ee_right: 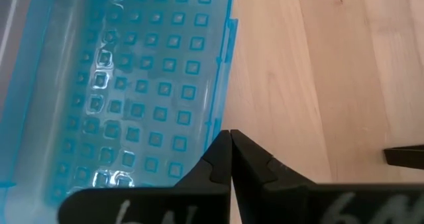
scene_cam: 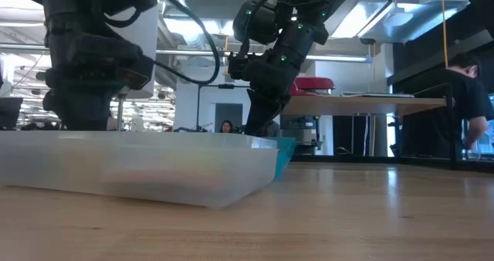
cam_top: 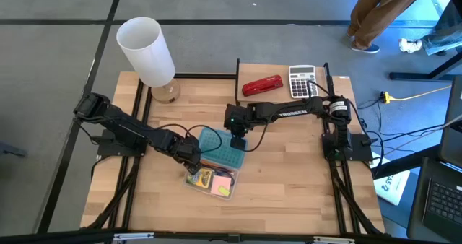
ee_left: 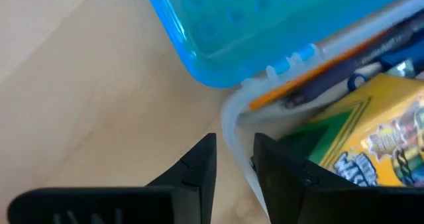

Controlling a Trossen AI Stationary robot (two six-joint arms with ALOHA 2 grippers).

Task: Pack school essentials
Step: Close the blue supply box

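**Lid fully open, box nearly packed**

The step in hand looks like closing up: the clear plastic box [cam_top: 214, 180] sits mid-table with the school things already inside, and the blue lid [cam_top: 224, 151] lies open, hinged to its far long side, not yet seated.

The left gripper [ee_left: 233, 159] straddles the box's near wall [ee_left: 233, 128], one finger outside and one inside — closing on that rim, not yet clamped. The right gripper [ee_right: 230, 151] has its fingers pressed fully together, holding nothing, tip at the lid's edge [ee_right: 222, 85], apparently to nudge or press it.

Next, I judge, the lid must be swung on its hinge over the box and pushed down until it snaps, while the left grip keeps the box from skating; the left finger inside the wall will need to come out first.

Count: one box, one lid, one green-yellow crayon box [ee_left: 358, 141], one pink sticky-note pad [cam_top: 222, 183], at least one orange pencil [ee_left: 311, 71] — more cannot be told. Away from the box stand one red stapler [cam_top: 261, 86], one grey calculator [cam_top: 302, 81] and one white cylinder [cam_top: 146, 50].
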